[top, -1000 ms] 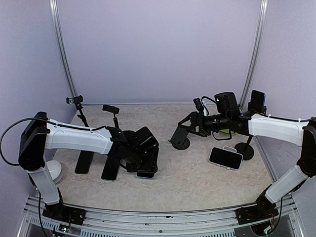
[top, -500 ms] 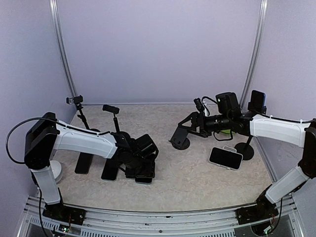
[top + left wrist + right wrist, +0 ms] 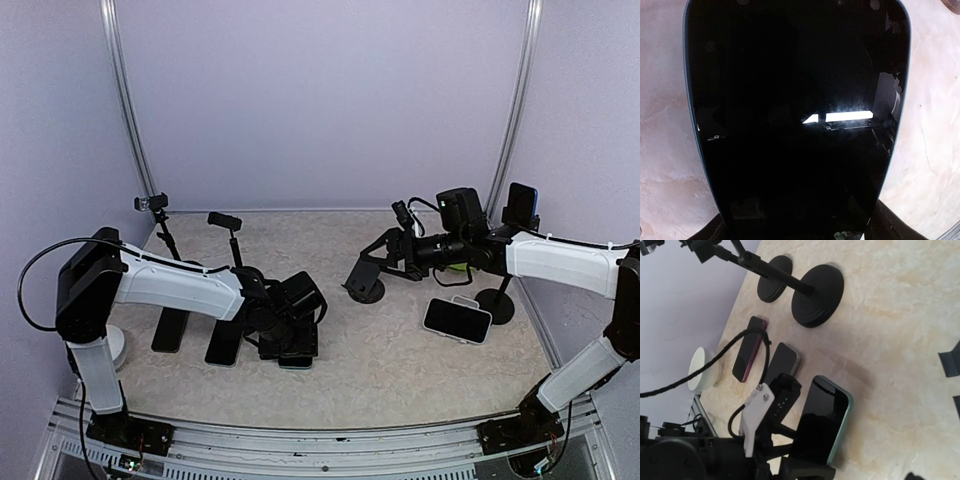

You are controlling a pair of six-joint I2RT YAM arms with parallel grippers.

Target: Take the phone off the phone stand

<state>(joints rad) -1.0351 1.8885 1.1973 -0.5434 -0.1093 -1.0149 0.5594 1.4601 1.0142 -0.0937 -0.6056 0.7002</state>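
A phone with a black screen and teal edge [image 3: 826,412] sits between the jaws of my left gripper [image 3: 292,342], which is shut on its sides. The screen [image 3: 795,100] fills the left wrist view, with dark fingers [image 3: 887,227] at the bottom corners. The phone slopes down, its far end at or just above the tabletop. My right gripper [image 3: 402,246] is open and empty at the top of a bare black phone stand [image 3: 364,285]. Another phone [image 3: 521,205] stands clamped on a stand [image 3: 496,303] at the far right.
A white phone [image 3: 457,320] lies flat near the right stand. Two dark phones [image 3: 170,328] [image 3: 223,342] lie left of my left gripper. Two small stands [image 3: 152,204] [image 3: 226,222] rise at the back left, and a white round puck [image 3: 110,345] sits at the left edge.
My left gripper has come toward the near edge and lower with the phone in it. The right gripper's jaws have spread wider beside the bare stand.
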